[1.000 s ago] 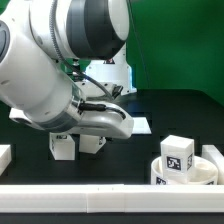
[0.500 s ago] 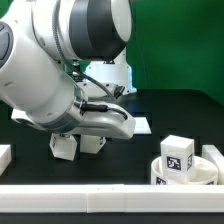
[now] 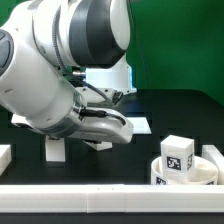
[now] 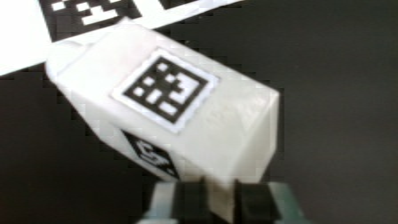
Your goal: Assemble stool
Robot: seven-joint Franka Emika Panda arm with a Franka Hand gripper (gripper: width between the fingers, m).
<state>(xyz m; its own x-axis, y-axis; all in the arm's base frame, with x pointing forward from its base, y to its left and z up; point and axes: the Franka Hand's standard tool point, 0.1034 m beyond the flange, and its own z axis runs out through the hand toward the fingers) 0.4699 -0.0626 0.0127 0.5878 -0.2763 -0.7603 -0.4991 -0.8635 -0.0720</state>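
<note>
Thin grip — risky
The leg (image 4: 175, 100) is pinched by its end in the gripper (image 4: 222, 198) — a slip is risked once lifted.

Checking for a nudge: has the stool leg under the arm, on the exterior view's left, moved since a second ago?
Yes. The leg shifted toward the exterior view's left, nearer the small white block there.

The arm (image 3: 50, 75) bends low over the table, its claw (image 4: 217, 193) pinched closed.
</note>
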